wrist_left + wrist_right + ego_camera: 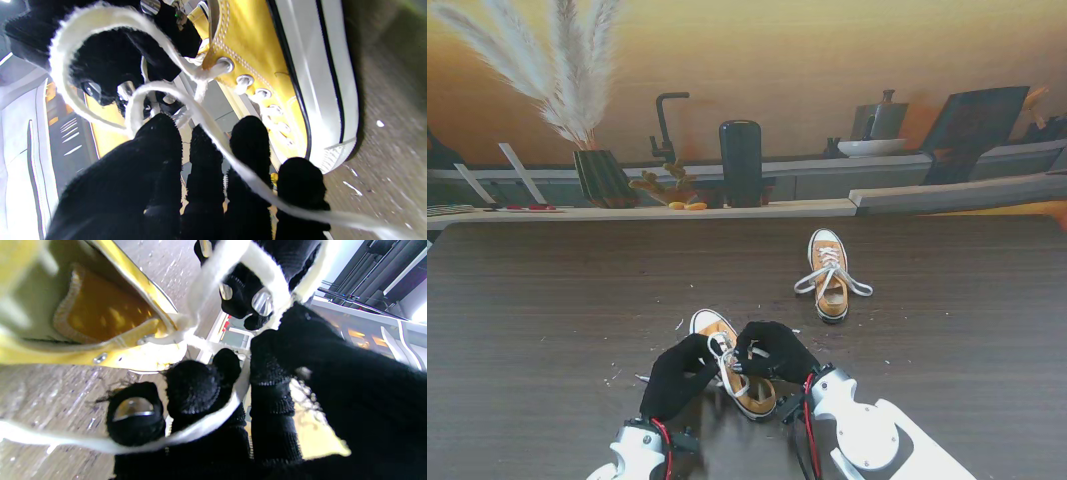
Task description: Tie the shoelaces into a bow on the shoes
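The near shoe point(745, 375) lies on the dark table point(547, 300) close to the robot, its long axis running from near right to far left, toe point(707, 322) pointing away. The left hand point(679, 374) and right hand point(772, 352) both pinch its white lace point(63, 43) above the tongue. A second shoe point(830, 275) lies farther right, toe pointing away.

Black knit gloves on left hand point(679, 377), right hand point(770, 351); white forearms, red cables.
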